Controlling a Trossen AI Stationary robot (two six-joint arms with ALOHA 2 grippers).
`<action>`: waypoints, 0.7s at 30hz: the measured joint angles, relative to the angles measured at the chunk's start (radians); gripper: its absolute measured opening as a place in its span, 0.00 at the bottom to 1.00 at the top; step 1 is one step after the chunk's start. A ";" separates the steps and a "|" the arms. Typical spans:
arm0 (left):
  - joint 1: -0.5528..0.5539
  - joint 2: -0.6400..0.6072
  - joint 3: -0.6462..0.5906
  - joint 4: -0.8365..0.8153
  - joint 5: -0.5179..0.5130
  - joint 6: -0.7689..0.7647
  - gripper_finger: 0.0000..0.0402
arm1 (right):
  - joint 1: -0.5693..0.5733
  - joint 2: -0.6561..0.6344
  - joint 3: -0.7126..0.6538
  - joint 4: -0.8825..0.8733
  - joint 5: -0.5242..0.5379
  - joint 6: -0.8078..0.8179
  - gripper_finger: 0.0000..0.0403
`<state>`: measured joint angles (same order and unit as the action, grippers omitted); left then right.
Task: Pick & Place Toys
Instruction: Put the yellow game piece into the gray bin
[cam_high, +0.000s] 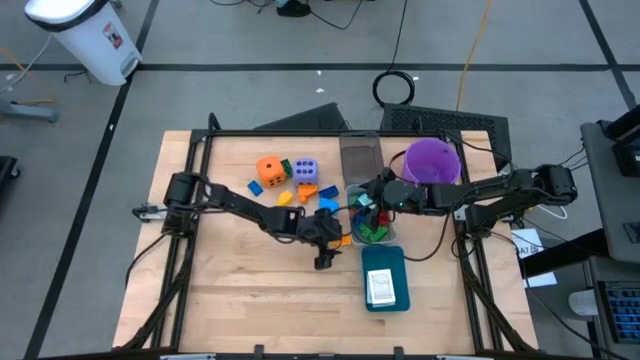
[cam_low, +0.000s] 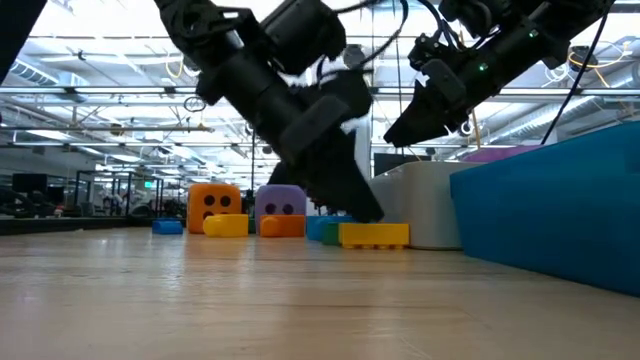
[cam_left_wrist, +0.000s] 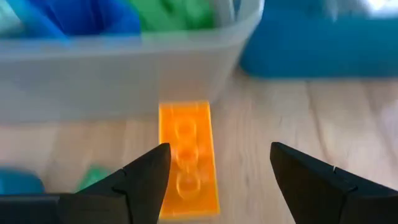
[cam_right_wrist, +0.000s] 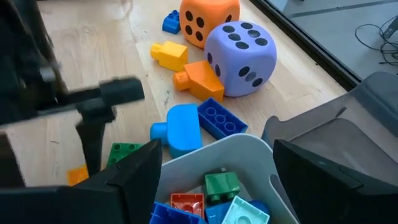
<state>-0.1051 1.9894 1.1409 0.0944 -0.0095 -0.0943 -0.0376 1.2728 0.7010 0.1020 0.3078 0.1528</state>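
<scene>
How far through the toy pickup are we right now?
Partly done: several blocks already lie in the clear bin. In hand: the open left gripper straddles an orange block beside it. Left: both dice and loose blocks. Right gripper is open over the bin.

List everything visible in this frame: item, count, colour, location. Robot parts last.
Orange brick: one, on the table beside the bin, between the left end effector's open fingers.
Dice: two, lavender and orange, far side of the table.
Loose blocks: several, blue, yellow, orange, green, near the dice.
Bin: one, pale, holding mixed blocks.
Bucket: one, purple, behind the bin.
Tray: one, teal, holding a white card.
Left end effector: open, low over the brick.
Right end effector: open, above the bin.
</scene>
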 joint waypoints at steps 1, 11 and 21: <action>0.000 0.014 0.000 0.012 0.000 0.008 0.70 | 0.000 0.000 0.000 0.002 0.001 0.000 0.69; 0.000 0.038 0.003 -0.041 0.007 0.018 0.70 | 0.000 0.000 0.000 -0.001 0.000 0.000 0.69; -0.014 -0.056 0.001 -0.349 0.006 -0.018 0.70 | 0.000 0.000 0.000 -0.001 0.000 0.000 0.69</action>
<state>-0.1195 1.9338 1.1421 -0.2551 -0.0030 -0.1122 -0.0376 1.2728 0.7010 0.1013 0.3080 0.1528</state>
